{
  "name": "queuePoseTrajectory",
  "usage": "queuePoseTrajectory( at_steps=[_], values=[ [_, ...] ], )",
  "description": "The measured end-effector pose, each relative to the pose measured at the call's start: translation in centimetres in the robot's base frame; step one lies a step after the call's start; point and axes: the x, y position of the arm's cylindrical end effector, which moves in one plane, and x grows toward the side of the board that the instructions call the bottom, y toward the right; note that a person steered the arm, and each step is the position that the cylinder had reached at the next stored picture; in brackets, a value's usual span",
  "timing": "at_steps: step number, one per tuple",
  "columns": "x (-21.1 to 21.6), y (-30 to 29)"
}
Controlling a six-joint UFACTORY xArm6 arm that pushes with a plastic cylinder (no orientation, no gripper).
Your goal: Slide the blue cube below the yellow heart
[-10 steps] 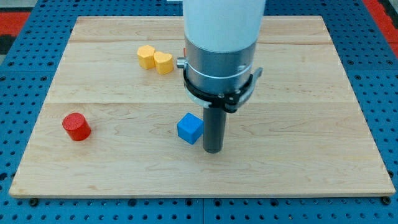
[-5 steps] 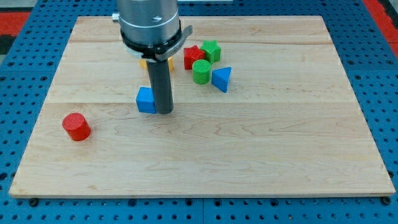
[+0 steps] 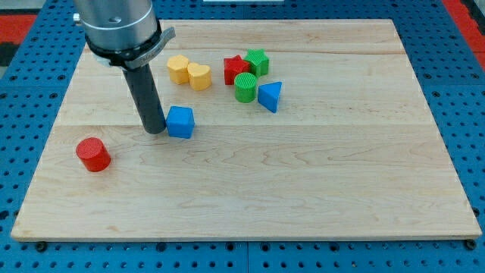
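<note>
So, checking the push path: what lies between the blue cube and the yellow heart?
Nothing: bare board separates blue cube from yellow heart in the camera view.

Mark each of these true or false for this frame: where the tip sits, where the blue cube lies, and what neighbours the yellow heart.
1. My tip is at the blue cube's left in the view. True.
2. The blue cube lies above the yellow heart. False: it lies below it, slightly to the view's left.
3. The red cylinder touches the blue cube. False: it stands apart, near the board's left edge.
4. A second yellow block sits against the heart's left side. True.
5. The blue triangle is right of the green cylinder. True.
</note>
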Motion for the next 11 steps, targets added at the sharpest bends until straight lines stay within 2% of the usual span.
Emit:
queuePoseTrajectory(
  at_steps=[1,2,3,4,8,9,11],
  values=[
    [-1.6,0.0],
    [-0.2,0.0],
    [3.5,0.0],
    [4.4,0.6],
    [-1.5,0.9],
    [-1.7,1.8],
    [0.8,2.4]
  ],
)
